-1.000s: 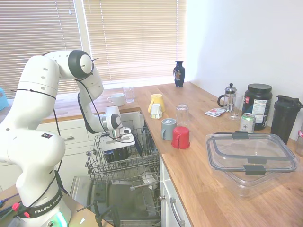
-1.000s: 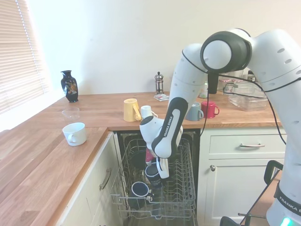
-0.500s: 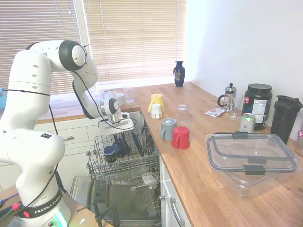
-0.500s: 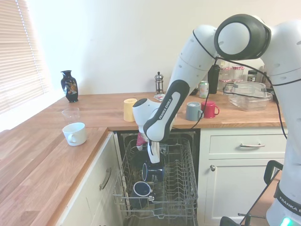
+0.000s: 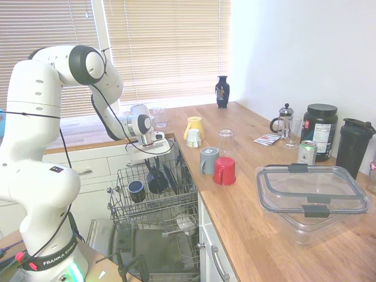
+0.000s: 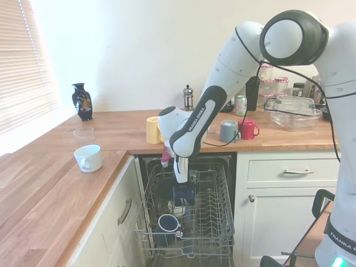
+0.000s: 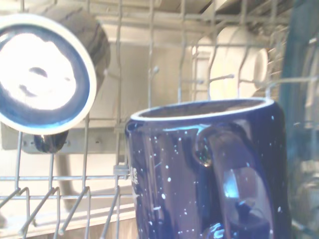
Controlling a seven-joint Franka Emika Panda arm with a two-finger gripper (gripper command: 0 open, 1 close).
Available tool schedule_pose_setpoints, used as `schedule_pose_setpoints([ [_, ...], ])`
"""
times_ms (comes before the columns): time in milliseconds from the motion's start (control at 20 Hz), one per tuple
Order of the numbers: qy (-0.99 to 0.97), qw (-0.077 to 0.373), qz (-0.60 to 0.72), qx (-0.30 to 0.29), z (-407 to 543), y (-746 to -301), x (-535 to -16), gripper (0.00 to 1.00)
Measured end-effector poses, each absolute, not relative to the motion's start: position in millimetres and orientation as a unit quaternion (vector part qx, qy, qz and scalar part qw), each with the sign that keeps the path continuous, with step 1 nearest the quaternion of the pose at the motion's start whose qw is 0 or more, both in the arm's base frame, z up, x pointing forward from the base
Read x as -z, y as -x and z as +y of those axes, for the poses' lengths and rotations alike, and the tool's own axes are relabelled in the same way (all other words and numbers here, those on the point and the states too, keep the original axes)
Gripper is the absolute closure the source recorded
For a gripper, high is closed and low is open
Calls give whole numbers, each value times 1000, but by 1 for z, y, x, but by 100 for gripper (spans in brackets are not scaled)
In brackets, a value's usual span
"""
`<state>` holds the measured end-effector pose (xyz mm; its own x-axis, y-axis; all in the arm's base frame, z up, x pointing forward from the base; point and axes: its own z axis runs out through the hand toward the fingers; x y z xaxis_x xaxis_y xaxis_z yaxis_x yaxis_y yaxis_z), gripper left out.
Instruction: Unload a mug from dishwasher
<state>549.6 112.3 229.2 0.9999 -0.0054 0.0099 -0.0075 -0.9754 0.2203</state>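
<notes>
In the first exterior view, the mug (image 5: 157, 180) hung directly below the jaws (image 5: 154, 167), which were clamped on it, just above the dishwasher (image 5: 154, 202) rack; the surface (image 5: 247, 205) lay toward 3 o'clock. In the second exterior view, the forearm pointed steeply down. The wrist view showed the mug's handle (speckled glaze).
</notes>
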Motion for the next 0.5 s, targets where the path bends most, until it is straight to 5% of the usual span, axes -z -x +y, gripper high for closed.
schedule_pose_setpoints([
  [500, -994, 105, -13, -27, 109, -551, -304, 100],
])
